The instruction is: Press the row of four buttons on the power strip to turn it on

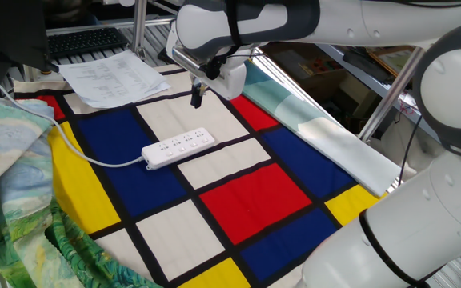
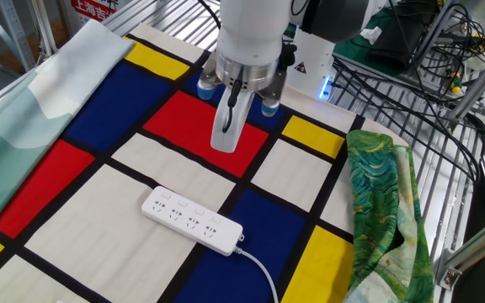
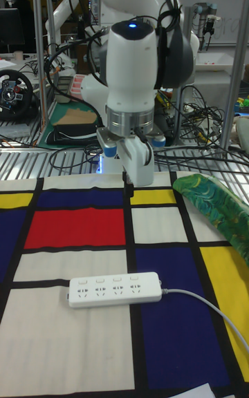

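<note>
gripper point(image 3: 128, 187) hangs above the cloth, well clear of the strip, fingers are together | power strip point(image 3: 115, 289) flat on white square, cable point(image 3: 205, 307) runs off right edge | buttons point(image 3: 115, 279) tiny, barely readable

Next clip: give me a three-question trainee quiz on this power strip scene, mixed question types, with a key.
1. True or false: the gripper is touching the power strip.
2. In the other fixed view, the strip's white cable leaves from which end? A) the end nearer the green patterned cloth B) the opposite end
3. Fill in: in the tall fixed view, the row of four buttons runs along the strip's edge nearer the ____.

Key: 1 false, it hangs above the checkered cloth; 2 A; 3 robot.
</note>
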Available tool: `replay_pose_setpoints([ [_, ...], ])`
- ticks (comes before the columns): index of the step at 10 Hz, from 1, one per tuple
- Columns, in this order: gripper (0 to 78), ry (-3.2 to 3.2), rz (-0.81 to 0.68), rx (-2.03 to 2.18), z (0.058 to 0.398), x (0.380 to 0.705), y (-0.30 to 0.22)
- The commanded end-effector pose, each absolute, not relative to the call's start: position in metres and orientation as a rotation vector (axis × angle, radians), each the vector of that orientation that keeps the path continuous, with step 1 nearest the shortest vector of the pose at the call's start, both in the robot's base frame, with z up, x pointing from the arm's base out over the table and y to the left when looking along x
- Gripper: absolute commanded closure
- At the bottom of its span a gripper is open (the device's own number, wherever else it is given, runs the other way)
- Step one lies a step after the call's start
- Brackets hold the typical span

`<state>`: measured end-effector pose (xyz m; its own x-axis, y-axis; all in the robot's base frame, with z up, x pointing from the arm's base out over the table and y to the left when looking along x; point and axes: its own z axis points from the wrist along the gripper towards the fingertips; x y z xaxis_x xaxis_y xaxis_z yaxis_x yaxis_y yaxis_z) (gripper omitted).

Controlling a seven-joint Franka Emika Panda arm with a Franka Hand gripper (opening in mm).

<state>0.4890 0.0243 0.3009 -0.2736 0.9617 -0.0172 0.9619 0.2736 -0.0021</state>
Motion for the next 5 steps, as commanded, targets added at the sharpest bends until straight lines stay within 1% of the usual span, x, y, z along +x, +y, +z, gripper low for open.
replay_pose_setpoints([
  [1,77.6,2.47,-0.014,1.917,0.3007,0.4882,0.0238],
  [5,77.6,2.455,-0.023,1.927,0.2994,0.4861,0.023],
])
